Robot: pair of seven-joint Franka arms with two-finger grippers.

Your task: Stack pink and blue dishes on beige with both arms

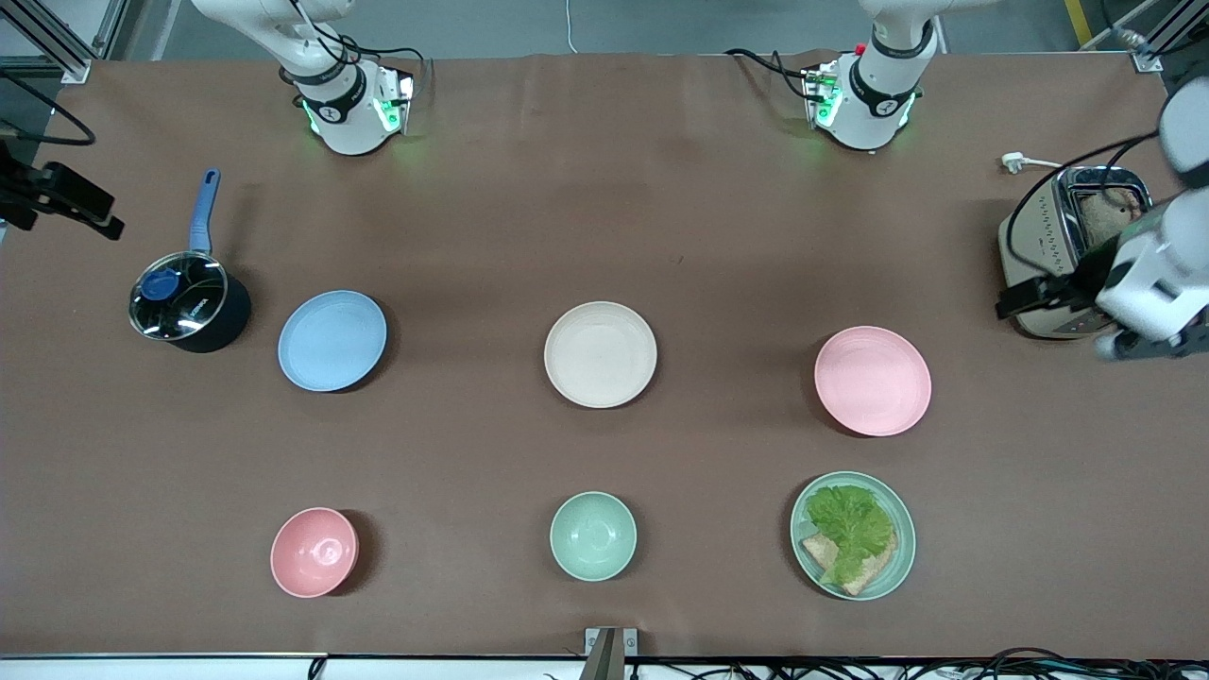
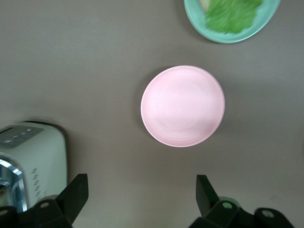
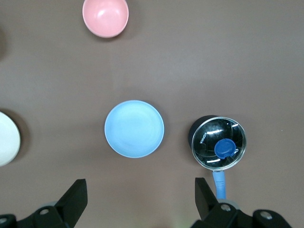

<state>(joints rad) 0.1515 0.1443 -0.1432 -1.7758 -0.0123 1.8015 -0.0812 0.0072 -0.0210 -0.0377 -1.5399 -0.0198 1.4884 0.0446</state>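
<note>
The toaster (image 1: 1063, 255) is partly covered by the left arm in the front view. The right arm is cut off at the frame's edge there. The green plate (image 2: 232, 21) and beige plate (image 3: 7, 137) are cropped in the wrist views.

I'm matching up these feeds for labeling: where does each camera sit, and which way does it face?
Front view: high across the table, facing both arm bases, over the beige plate.
Left wrist view: above the pink plate, looking down; open left gripper shows.
Right wrist view: above the blue plate, looking down; open right gripper shows.
Front and wrist views share those plates.
</note>
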